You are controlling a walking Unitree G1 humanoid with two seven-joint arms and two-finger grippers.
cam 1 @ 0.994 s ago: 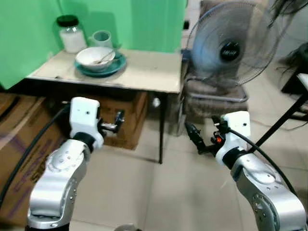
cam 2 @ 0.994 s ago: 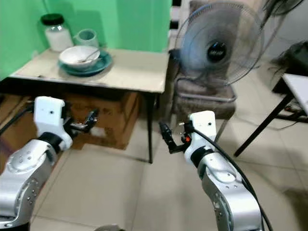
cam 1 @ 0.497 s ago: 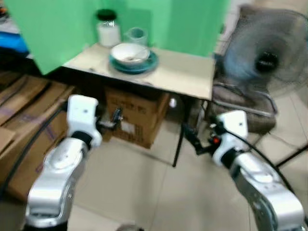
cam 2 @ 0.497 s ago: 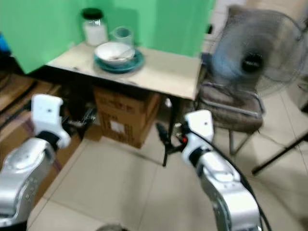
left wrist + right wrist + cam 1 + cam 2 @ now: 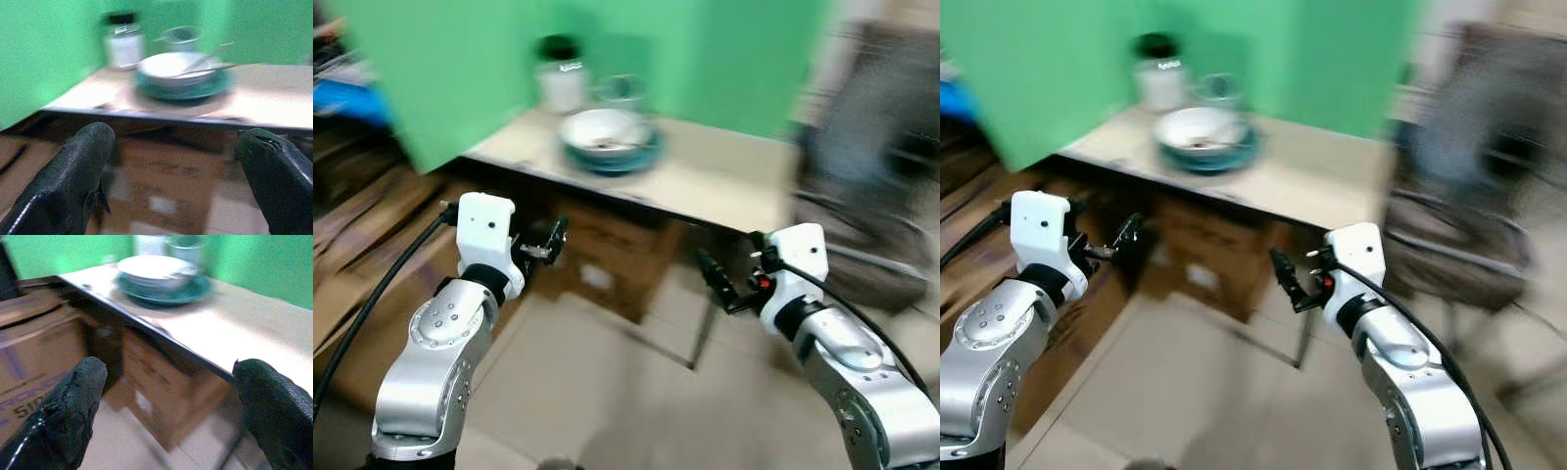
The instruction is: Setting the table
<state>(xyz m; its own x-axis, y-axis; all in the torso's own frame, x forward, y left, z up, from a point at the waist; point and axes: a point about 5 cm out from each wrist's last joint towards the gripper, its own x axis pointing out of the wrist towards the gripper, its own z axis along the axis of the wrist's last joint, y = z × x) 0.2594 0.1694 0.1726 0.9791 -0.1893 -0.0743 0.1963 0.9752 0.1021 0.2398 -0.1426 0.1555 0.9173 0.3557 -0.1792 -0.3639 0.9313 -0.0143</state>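
Blurred table [image 5: 705,186] carries a bowl [image 5: 604,130] on a plate, both grippers' jaws spread empty.

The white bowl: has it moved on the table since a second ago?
No. The white bowl sits on the teal plate beside the jar as before; the camera shifted.

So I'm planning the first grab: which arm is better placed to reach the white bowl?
Probably left: the left pincer sits nearer the bowl; the right pincer hangs in front of the table's right end.
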